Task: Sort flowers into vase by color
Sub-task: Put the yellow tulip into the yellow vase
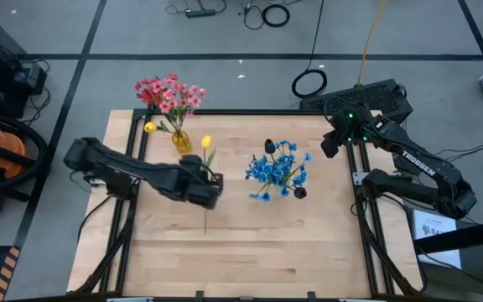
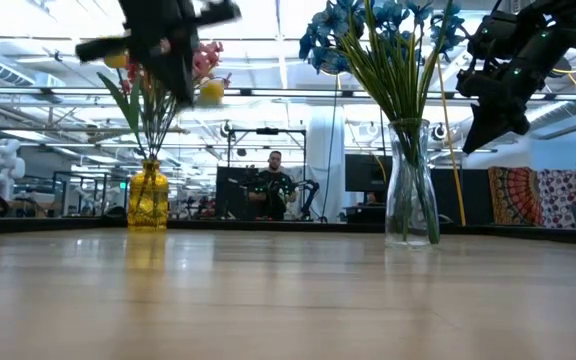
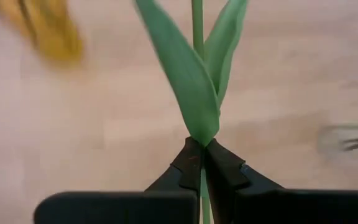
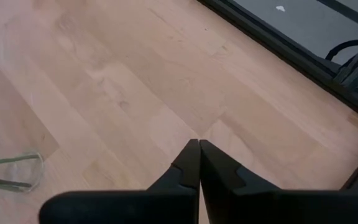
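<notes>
While the left arm reaches in from the table's [image 1: 250, 243] left edge, bent at the elbow and stretched toward the middle, its left claw [image 3: 202, 163] is clenched on the thin green stem of a yellow flower [image 1: 206, 143], just below two long leaves. The stem runs down past the claw toward the near side of the table. The bloom sits just beside the yellow vase [image 1: 181, 140], which holds the pink flowers [image 1: 168, 92] and another yellow bud. The blue flowers [image 1: 277, 170] stand in the clear vase [image 2: 412, 190] near the middle. The right arm waits folded over the table's far right corner, its right claw [image 4: 199, 160] clenched with nothing between its fingers.
</notes>
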### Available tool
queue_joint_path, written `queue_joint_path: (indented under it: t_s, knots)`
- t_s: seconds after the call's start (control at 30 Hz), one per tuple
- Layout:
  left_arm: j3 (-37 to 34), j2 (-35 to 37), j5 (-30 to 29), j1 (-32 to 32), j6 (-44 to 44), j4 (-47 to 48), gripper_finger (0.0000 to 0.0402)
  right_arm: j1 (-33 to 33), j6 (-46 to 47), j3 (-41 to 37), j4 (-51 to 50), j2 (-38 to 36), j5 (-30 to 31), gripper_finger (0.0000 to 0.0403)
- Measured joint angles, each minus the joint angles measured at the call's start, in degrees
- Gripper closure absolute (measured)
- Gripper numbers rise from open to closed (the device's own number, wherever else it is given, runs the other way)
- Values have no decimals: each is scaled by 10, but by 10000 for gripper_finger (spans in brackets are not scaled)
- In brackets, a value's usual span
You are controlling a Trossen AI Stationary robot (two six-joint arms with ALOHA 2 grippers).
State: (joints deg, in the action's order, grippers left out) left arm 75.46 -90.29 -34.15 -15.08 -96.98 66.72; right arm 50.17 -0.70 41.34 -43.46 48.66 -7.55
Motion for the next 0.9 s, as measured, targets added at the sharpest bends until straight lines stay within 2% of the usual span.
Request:
queue_joint_path:
  t_s: [0.13,0.23,0.4,0.53,0.67,0.9]
  knots:
    - [1,64,-65,7,156,2,389,0,5,0,0,0,0,403]
    - [1,86,-84,30,210,1,392,0,13,0,0,0,0,403]
    - [1,97,-185,48,302,-4,398,0,59,0,-1,0,0,403]
    - [-22,125,-191,60,367,-39,400,0,104,0,-1,0,0,403]
    - [-105,181,-155,78,487,-200,400,0,132,0,-1,0,0,403]
    - [-306,292,-79,128,670,-552,401,0,177,0,-1,0,0,403]
